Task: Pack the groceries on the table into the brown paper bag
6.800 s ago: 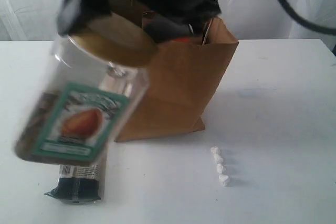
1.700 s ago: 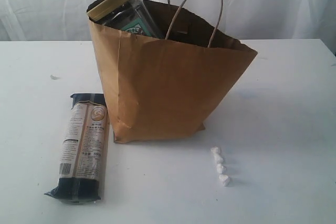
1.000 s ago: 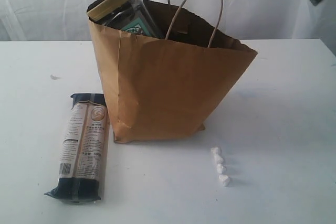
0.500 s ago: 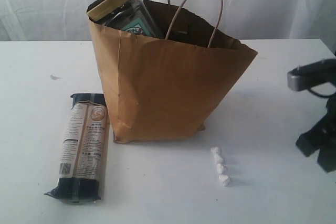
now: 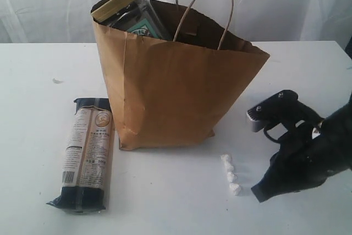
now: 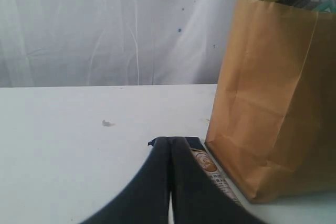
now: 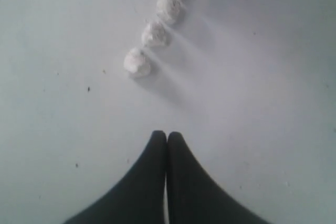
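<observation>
The brown paper bag [image 5: 176, 94] stands upright mid-table, and the tan-lidded nut jar [image 5: 116, 3] pokes out of its top left corner. The long dark-blue and beige packet [image 5: 87, 152] lies flat on the table [image 5: 44, 108] just left of the bag. My right gripper [image 5: 257, 195] is shut and empty, low over the table right of the white crumbs [image 5: 230, 175]; in its wrist view the gripper [image 7: 166, 136] points toward the crumbs [image 7: 137, 62]. My left gripper [image 6: 170, 141] is shut and empty, its tips short of the packet [image 6: 210, 167] beside the bag [image 6: 278, 103].
A white curtain [image 5: 291, 4] hangs behind the table. A small speck [image 5: 56, 81] lies on the table's far left. The right arm's black body [image 5: 308, 152] fills the table's right front.
The right arm has come down from the upper right and forward to the table beside the crumbs. Bag, jar and packet have not moved.
</observation>
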Controlling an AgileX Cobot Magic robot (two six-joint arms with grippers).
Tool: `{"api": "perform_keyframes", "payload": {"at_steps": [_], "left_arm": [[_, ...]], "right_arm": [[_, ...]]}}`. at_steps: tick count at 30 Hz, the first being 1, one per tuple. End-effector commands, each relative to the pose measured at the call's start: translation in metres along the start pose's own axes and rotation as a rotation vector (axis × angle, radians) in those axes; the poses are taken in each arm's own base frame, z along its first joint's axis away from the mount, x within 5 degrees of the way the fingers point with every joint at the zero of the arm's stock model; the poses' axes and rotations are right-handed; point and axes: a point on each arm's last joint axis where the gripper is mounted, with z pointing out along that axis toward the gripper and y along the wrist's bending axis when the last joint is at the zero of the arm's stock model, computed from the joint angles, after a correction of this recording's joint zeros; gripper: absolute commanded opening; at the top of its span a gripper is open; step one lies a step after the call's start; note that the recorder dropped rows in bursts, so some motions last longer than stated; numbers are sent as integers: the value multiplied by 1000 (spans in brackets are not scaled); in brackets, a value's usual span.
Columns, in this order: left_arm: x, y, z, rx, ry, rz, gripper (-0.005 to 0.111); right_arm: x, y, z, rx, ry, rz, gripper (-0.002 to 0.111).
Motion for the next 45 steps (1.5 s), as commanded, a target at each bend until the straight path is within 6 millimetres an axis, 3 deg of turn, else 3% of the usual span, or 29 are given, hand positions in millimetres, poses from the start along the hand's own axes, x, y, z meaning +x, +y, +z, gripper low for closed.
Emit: {"api": "perform_keyframes", "payload": {"at_steps": [1,3,7,10,18,29,32,40,45], "left_arm": [[1,-1,0,8,5,9,0],[1,-1,0,8,5,9,0],[1,-1,0,8,5,9,0],[1,-1,0,8,5,9,0],[1,-1,0,8,5,9,0],[1,-1,0,8,5,9,0],[1,-1,0,8,5,9,0],[1,-1,0,8,5,9,0],[1,-1,0,8,5,9,0]], "right_arm": [[4,8,14,24,-151,40,0],[3,12,14,18,-163,27,5],[1,18,16,7,-162,1,28],[1,22,22,-6,-146,2,38],[-3,21,50,26,-140,0,38],[-1,19,68,29,-85,6,38],[-5,18,67,36,-108,5,35],[-7,19,66,26,-97,4,2],[-11,23,58,-13,-54,-31,0]]}}
